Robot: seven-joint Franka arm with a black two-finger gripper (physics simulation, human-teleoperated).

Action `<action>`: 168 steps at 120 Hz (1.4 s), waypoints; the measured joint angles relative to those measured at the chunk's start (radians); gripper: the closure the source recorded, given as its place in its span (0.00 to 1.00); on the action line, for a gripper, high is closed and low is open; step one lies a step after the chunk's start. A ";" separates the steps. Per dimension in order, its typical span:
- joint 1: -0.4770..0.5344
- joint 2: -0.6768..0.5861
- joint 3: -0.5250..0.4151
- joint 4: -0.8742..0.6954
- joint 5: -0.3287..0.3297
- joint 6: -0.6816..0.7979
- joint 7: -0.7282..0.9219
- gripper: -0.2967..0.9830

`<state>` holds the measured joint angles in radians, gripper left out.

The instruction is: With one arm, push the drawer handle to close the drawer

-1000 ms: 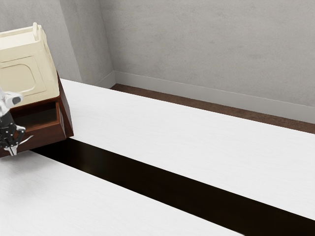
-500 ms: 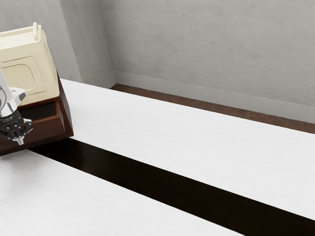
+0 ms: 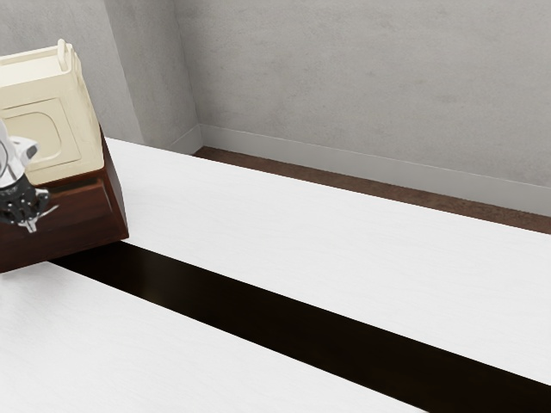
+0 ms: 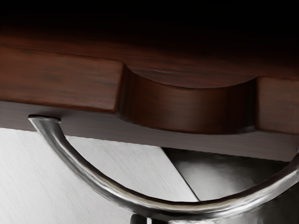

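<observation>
At the exterior view's left edge, my gripper (image 3: 32, 225) is shut in front of the dark brown drawer front (image 3: 82, 219), its tips by the thin curved handle (image 3: 50, 211). The drawer's inside is hidden there, and the front stands close to the cabinet (image 3: 115, 194). From the wrist view, the metal handle (image 4: 88, 179) arches out from the drawer front (image 4: 60, 81), which has a curved notch in its top edge. Part of my gripper (image 4: 148, 220) shows at the lower edge, beside the handle's bend. Whether the fingertips touch the handle is hard to tell.
A cream box-like object (image 3: 52, 129) with a raised handle rests on top of the cabinet. The white table (image 3: 301, 224) stretches toward the exterior view's right, crossed by a long black strip (image 3: 258, 305). Grey walls stand behind.
The drawer has slid inward, so its opening, visible earlier, is covered now. My gripper moved up and inward with the front, after shifting toward the exterior view's right and then slightly back.
</observation>
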<state>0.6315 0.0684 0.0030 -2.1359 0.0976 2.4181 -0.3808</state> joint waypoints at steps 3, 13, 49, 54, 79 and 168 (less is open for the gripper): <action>-0.003 0.007 0.000 0.010 0.000 0.000 0.003 0.85; -0.011 0.030 0.001 0.039 0.000 0.001 0.017 0.85; -0.010 0.111 0.003 0.115 0.001 0.003 0.062 0.85; -0.010 0.116 0.003 0.125 0.001 0.003 0.068 0.85; -0.011 0.105 0.014 0.119 -0.003 0.000 0.097 0.85; -0.424 -0.233 0.006 0.431 -0.049 -0.859 0.142 0.36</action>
<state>0.2071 -0.1645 0.0092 -1.7047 0.0490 1.5592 -0.2386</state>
